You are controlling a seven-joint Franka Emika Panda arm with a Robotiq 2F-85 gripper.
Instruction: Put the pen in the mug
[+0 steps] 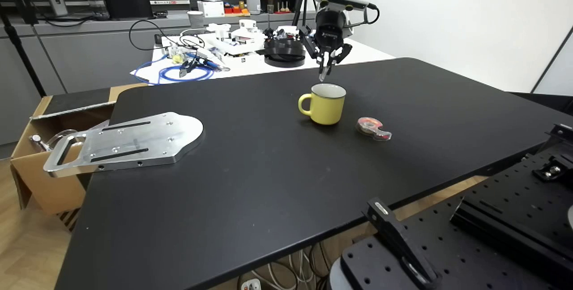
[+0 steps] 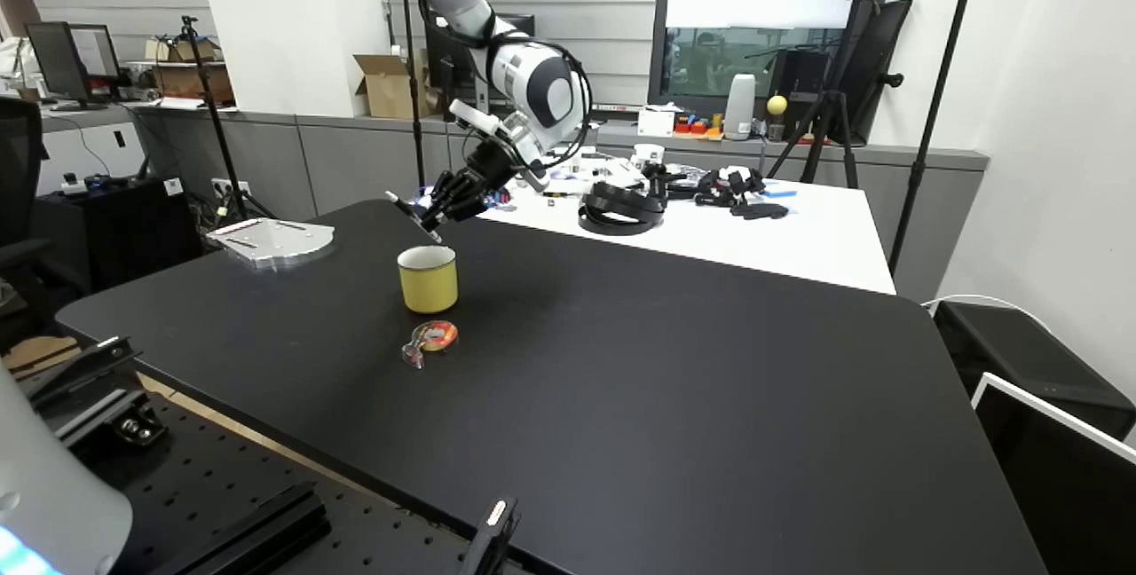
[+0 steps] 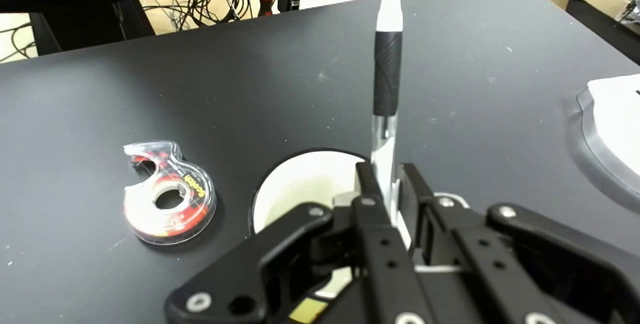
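The pen has a black grip, a white tip and a clear barrel. My gripper is shut on its clear barrel in the wrist view. The pen's tip end sticks out beyond the fingertips. In an exterior view the pen is tilted, with its lower end just above the mug. The yellow mug stands upright on the table, and also shows in an exterior view. Its pale interior lies under and beside the fingers in the wrist view, partly hidden by them. In an exterior view my gripper is above and behind the mug.
A clear and red tape dispenser lies on the black table close to the mug; it also shows in the wrist view. A silver metal plate lies at a table edge. A white table with clutter stands behind.
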